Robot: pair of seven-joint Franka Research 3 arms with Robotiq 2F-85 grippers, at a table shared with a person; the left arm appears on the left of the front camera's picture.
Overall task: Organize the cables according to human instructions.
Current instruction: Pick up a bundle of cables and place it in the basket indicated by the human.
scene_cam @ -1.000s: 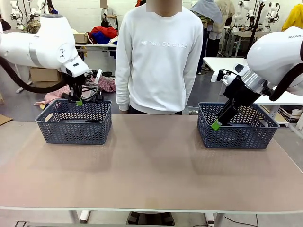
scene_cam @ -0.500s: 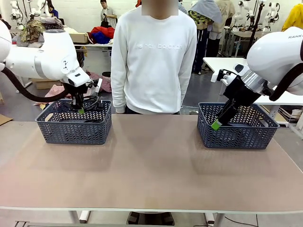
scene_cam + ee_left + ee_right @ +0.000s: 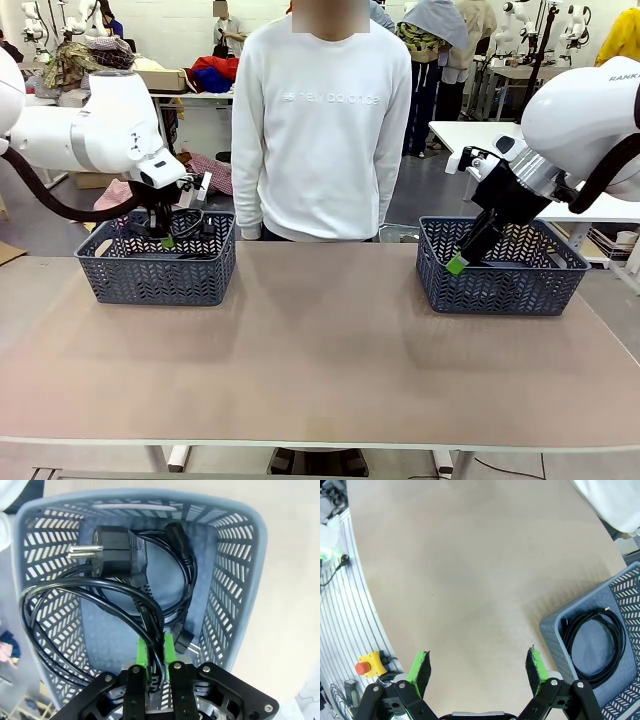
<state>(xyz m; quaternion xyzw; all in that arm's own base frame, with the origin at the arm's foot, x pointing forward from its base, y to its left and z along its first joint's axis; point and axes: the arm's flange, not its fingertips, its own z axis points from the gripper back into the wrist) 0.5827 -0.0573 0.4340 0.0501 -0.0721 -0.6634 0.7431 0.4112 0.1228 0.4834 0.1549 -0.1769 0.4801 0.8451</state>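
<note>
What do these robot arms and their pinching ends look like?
Both arms are rounded glossy white shells trailing thick black hoses. The right arm bears dark lettering near its top. Each ends in a black metal gripper, left gripper and right gripper, with bolted linkages and bright green pads on the jaws.

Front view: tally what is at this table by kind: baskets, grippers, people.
Baskets: 2 (left basket, right basket)
Grippers: 2 (left gripper, right gripper)
People: 1 (person)
Total: 5
</note>
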